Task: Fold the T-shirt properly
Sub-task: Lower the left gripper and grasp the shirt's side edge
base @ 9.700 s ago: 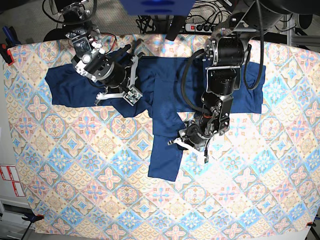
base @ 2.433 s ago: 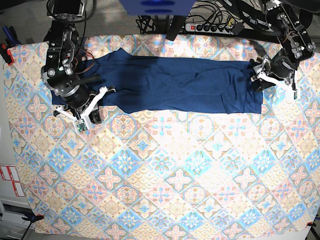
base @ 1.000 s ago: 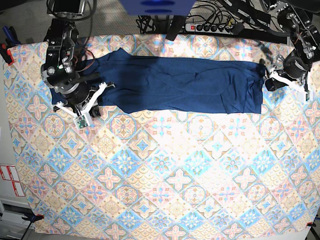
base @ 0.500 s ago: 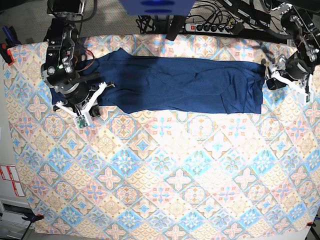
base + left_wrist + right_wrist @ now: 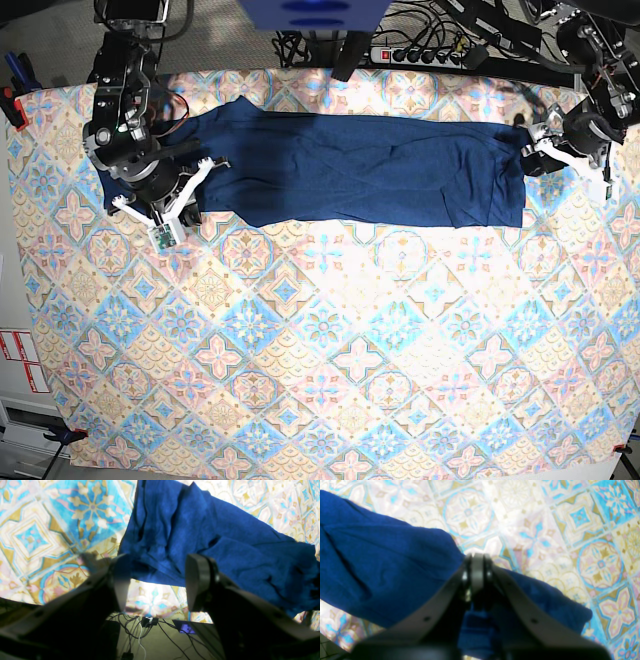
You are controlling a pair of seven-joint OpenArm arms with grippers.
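- The shirt [image 5: 360, 170] lay along the far side of the patterned cloth [image 5: 330, 350] as a long flat band, sleeves seemingly tucked in, so it was probably ready for a crosswise fold.
- The right gripper [image 5: 165, 215] sat at one end of the band. In its wrist view the jaws [image 5: 477, 572] were pressed fully together with blue fabric just beneath them. Whether any fabric was pinched between the tips could not be told.
- The left gripper [image 5: 560, 155] hung at the opposite end, just off the shirt's edge.
- In its wrist view the fingers [image 5: 197, 580] stood about half apart with nothing between them, the rumpled hem [image 5: 160, 577] just beyond, likely lined up to take that end.
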